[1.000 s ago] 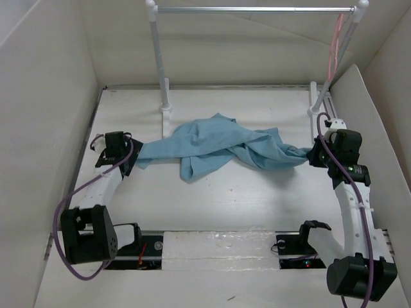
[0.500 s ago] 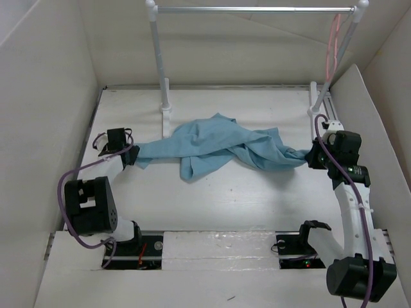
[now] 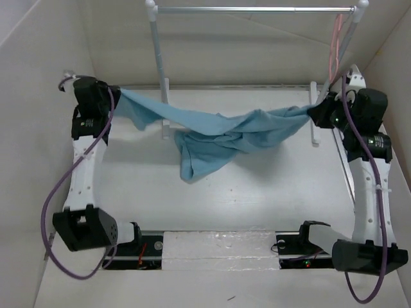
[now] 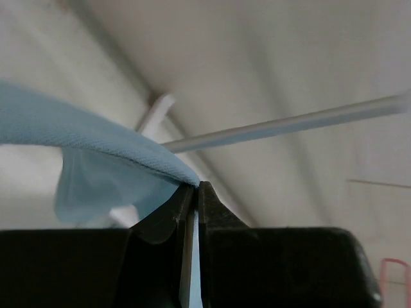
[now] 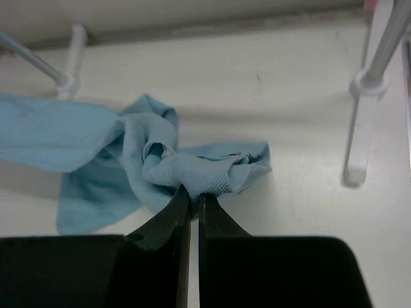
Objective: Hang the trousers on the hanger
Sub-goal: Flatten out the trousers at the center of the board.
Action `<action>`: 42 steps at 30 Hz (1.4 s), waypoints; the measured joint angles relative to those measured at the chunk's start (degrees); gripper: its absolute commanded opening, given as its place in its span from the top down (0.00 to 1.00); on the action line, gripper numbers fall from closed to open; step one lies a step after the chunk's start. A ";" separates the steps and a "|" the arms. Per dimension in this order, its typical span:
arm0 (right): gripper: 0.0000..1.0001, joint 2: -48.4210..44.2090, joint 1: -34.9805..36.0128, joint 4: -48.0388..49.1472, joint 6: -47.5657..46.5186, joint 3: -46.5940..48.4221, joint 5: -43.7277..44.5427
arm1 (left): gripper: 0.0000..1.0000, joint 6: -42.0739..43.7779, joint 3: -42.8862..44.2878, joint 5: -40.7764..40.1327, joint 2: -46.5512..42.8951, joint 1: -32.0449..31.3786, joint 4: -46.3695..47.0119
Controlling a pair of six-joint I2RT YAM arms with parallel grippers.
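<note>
Trousers (image 3: 218,131) sag mid-frame, clamped at each end by your left tool (image 3: 115,95) and right tool (image 3: 314,110); swing them out and lay them spread on the table, then let go.

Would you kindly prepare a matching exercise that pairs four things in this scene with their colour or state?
Things:
1 trousers
2 hanger
3 rail
4 left tool

States:
A pink, hanging at the rail's right end
B shut on an end of the cloth
C sky-blue, stretched out, sagging in the middle
D silver, horizontal, at the back

Pairs: 1-C; 2-A; 3-D; 4-B
</note>
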 measured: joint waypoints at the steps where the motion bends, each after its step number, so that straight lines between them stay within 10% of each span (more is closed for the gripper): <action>1: 1.00 -0.33 0.61 0.09 0.39 2.69 -0.15 | 1.00 -0.02 1.84 -0.35 -2.38 -0.02 0.00; 6: 1.00 -14.67 10.32 -1.84 0.28 -2.38 4.13 | 1.00 0.04 1.99 -8.00 -15.15 0.00 -4.87; 13: 1.00 -40.39 15.52 -25.09 -0.87 -24.61 7.61 | 1.00 -2.49 -19.12 -20.68 -27.50 0.04 -16.72; 19: 1.00 -36.52 17.79 -37.46 -2.91 -25.79 8.46 | 0.17 -5.70 -32.00 -24.24 -28.50 0.02 -30.14; 22: 0.87 -32.74 18.32 -38.16 -6.03 -24.11 7.85 | 0.19 -4.87 -28.79 -26.82 -29.20 -0.37 -30.49; 25: 0.36 -32.28 20.24 -38.71 -7.69 -24.39 6.40 | 0.32 -0.22 -22.73 -24.65 -28.15 -2.45 -24.70; 27: 0.33 -32.79 21.09 -39.19 -8.28 -24.65 5.55 | 0.36 3.02 -20.41 -20.52 -25.99 -4.66 -18.43; 29: 0.40 -31.95 21.22 -38.47 -8.37 -24.63 5.70 | 0.35 5.60 -19.21 -17.70 -22.05 -9.09 -13.46; 33: 1.00 -25.51 21.40 -33.64 -8.31 -23.89 9.99 | 0.31 11.80 -12.07 -15.28 -3.80 -23.19 -10.03; 36: 1.00 -20.31 21.18 -26.16 -7.63 -23.91 14.69 | 0.30 16.06 -2.03 -12.55 14.45 -28.46 -7.08; 39: 0.57 -15.21 19.08 -16.83 -5.46 -25.14 18.14 | 0.29 18.60 0.15 -9.53 24.94 -28.83 -5.64; 42: 0.35 -9.88 14.58 -7.13 -3.69 -28.70 18.49 | 0.28 20.46 1.46 -6.36 31.06 -26.51 -6.78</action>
